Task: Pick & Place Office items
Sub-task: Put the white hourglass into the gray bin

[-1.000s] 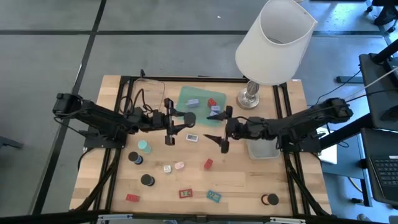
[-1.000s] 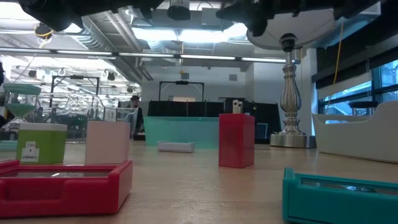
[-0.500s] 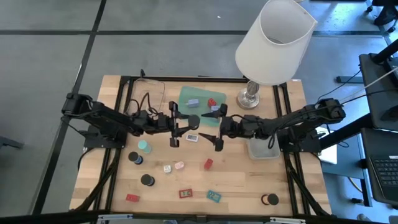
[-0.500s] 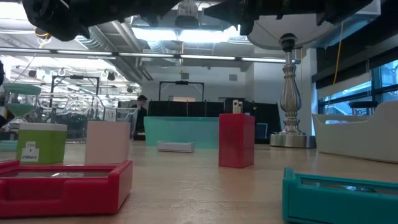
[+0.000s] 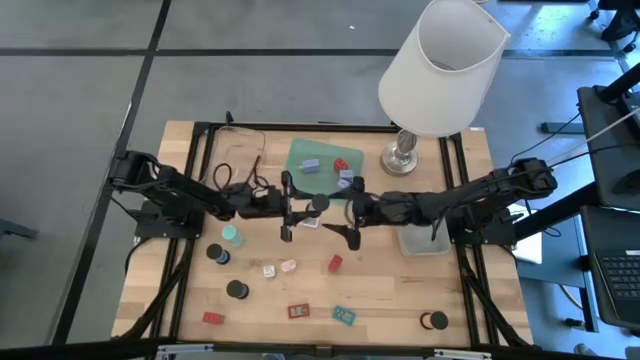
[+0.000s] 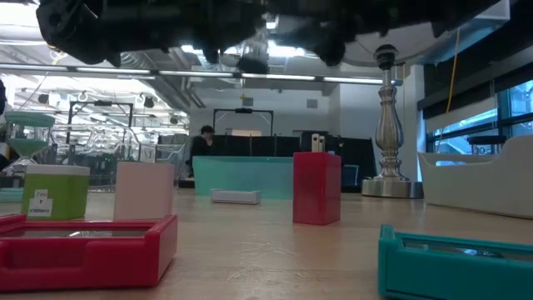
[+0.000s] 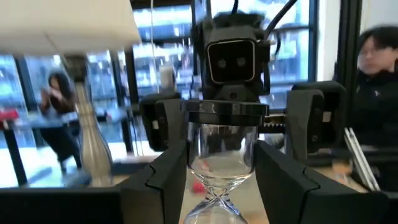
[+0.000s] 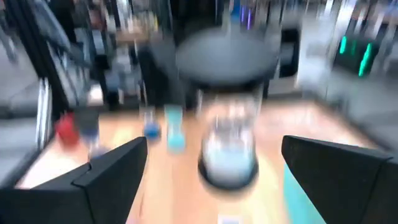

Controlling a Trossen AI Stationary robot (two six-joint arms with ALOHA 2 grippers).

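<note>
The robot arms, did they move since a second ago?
The left gripper, clamped on the hourglass, slid toward the table's middle. The right gripper, open, came a little way to meet it, so they are now close together. Behind the table, a person walked rightward in the low view. The small pieces, green tray and lamp stayed put.

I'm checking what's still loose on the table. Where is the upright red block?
In the high view, the red block stands on bare wood right of centre, below the right gripper, with the white-pink blocks to its left.
</note>
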